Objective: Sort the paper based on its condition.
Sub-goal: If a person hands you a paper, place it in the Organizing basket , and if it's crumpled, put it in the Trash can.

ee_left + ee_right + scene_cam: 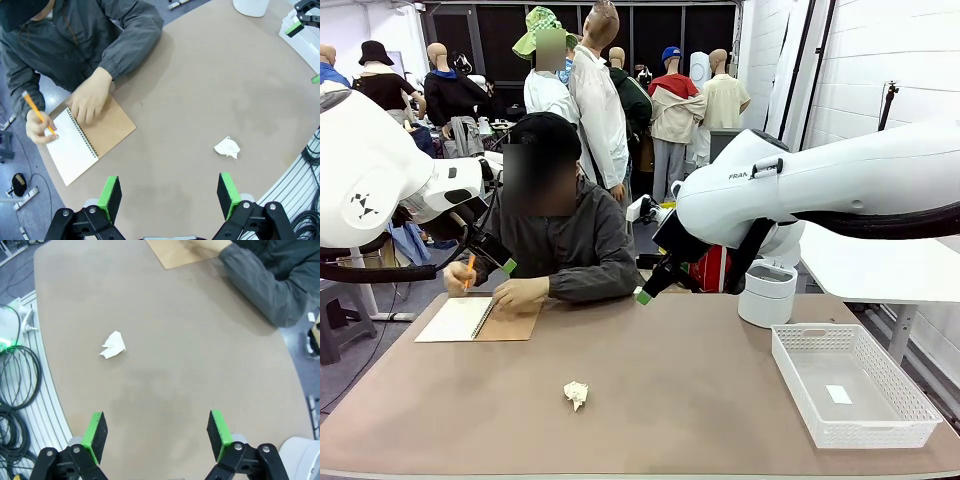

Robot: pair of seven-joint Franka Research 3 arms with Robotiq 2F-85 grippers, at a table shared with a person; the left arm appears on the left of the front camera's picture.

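A crumpled white paper (576, 394) lies on the brown table (680, 370), near the front and left of the middle. It also lies ahead of my left gripper (170, 196) as a small wad of paper (227, 148), and to the left beyond my right gripper (156, 434), again the same crumpled paper (113, 345). Both grippers hang high above the table, open, with nothing between their green pads. In the front view my left gripper (498, 256) hovers over the person's side, and my right gripper (650, 288) hovers above the table's far middle.
A person at the far side writes with an orange pencil (469, 270) in a spiral notebook (478, 320), with the other hand (518, 292) resting on it. A white basket (795, 385) holding a tiny white tag (838, 394) stands at the right. A white bin (767, 293) is behind it.
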